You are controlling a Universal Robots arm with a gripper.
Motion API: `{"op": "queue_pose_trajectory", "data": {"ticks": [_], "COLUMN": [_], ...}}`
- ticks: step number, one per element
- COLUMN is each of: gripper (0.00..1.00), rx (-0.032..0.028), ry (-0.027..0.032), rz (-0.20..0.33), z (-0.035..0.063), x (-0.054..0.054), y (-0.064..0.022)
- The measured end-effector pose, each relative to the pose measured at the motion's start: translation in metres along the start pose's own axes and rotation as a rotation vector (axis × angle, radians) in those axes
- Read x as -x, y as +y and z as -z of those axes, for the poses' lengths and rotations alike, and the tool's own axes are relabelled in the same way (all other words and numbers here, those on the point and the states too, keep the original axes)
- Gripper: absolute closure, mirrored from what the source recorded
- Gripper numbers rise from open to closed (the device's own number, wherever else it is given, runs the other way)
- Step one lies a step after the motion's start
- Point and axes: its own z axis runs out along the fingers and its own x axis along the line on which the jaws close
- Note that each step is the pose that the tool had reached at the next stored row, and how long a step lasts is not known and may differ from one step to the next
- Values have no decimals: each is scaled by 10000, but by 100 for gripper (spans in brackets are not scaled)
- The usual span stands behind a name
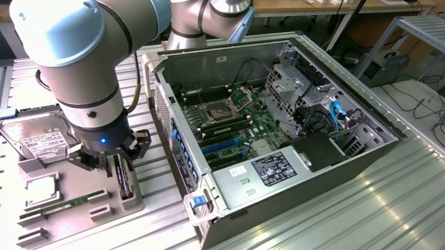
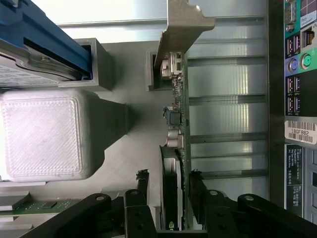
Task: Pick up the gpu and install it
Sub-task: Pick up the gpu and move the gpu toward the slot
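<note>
At about eight o'clock from the opened computer case [image 1: 278,208] in the exterior view, the gripper [image 1: 109,165] hangs low over a grey tray [image 1: 132,204]. The gpu [image 1: 126,179] stands on edge in a slot of that tray, with its metal bracket [image 2: 184,25] at the end away from the wrist. Both fingers [image 2: 143,186] straddle the card, one on each face and spread slightly wider than it. A sliver of gap shows on the fan side, so nothing is clamped. Around ten o'clock from the gripper lies a hard drive [image 1: 38,139] — a green memory stick [image 1: 61,207] rests at seven o'clock.
</note>
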Motion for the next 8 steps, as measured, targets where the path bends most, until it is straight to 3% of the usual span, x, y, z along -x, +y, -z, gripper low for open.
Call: {"op": "queue_pose_trajectory", "data": {"ticks": [5, 8], "gripper": [56, 69], "rx": [1, -1], "ry": [-1, 1], "rz": [0, 0], "z": [-9, -11], "x": [5, 7], "y": [0, -1]}}
